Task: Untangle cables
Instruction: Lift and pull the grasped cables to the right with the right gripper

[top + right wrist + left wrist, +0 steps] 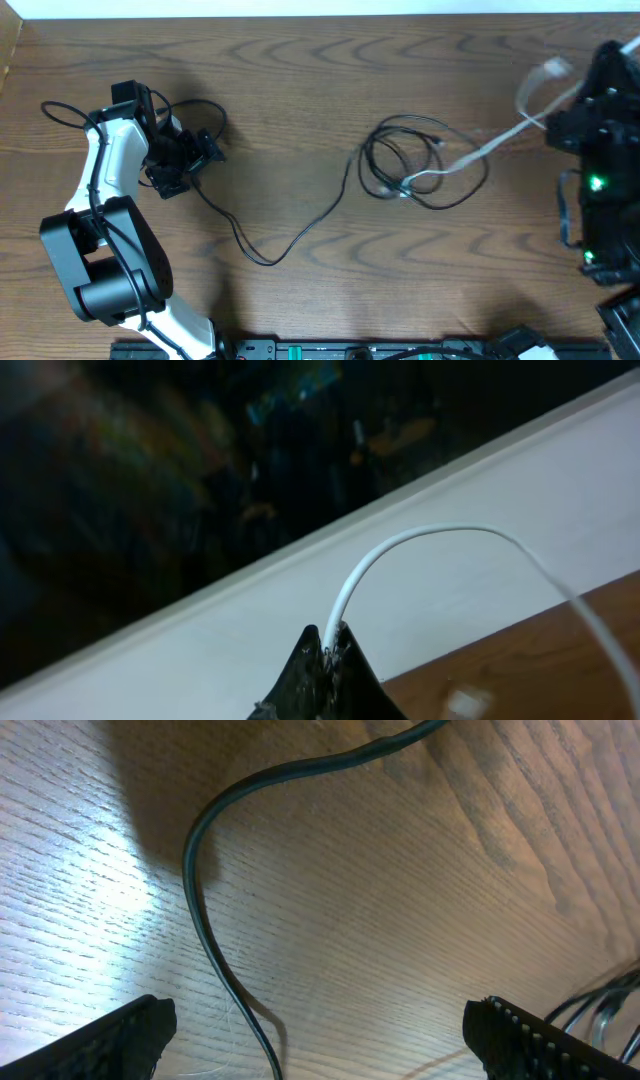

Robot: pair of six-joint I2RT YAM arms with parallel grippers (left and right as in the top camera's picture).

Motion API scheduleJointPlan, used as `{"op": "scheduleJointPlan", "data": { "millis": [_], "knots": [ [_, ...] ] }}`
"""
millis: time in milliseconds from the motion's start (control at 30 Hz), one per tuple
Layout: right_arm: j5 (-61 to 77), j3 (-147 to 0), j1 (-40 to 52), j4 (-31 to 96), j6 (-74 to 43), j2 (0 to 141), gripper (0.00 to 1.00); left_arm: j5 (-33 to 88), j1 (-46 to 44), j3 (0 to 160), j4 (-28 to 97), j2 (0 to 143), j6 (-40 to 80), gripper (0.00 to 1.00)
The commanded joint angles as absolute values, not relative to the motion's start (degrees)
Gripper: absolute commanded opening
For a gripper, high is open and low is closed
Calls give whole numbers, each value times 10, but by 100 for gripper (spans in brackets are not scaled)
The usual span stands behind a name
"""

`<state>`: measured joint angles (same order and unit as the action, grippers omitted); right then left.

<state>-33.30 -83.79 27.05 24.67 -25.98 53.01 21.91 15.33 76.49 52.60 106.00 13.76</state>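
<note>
Black cables lie in a tangle of loops (420,160) right of the table's middle. One black cable (265,255) trails from it down and left to my left gripper (195,168). In the left wrist view that cable (200,920) curves over the wood and passes between the wide-open fingers (100,1045), nearer the left one and untouched; my left gripper (320,1050) is open. A white cable (490,145) rises from the tangle to my right gripper (553,122). The right wrist view shows the right gripper (330,650) shut on the white cable (420,540), which arcs up and away.
The left arm's own black cord (60,112) loops beside its white body (110,170). The right arm (600,150) stands at the table's right edge. A white wall strip (300,8) borders the far edge. A black rail (350,350) runs along the front.
</note>
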Motion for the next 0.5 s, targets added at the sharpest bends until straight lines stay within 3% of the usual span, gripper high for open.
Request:
{"op": "scheduleJointPlan", "data": {
  "millis": [0, 100, 300, 400, 467],
  "knots": [
    [-350, -841, 267, 248, -267, 520, 1, 214, 156, 764, 528, 1064, 143, 98],
    [-421, -840, 267, 252, -192, 533, 1, 214, 156, 764, 528, 1064, 156, 98],
    [-695, -840, 255, 249, -182, 585, 1, 214, 156, 764, 528, 1064, 158, 97],
    [-786, -840, 217, 139, -181, 616, 1, 214, 156, 764, 528, 1064, 158, 98],
    [-768, -841, 204, 55, -168, 623, 1, 214, 156, 764, 528, 1064, 158, 98]
  ]
}}
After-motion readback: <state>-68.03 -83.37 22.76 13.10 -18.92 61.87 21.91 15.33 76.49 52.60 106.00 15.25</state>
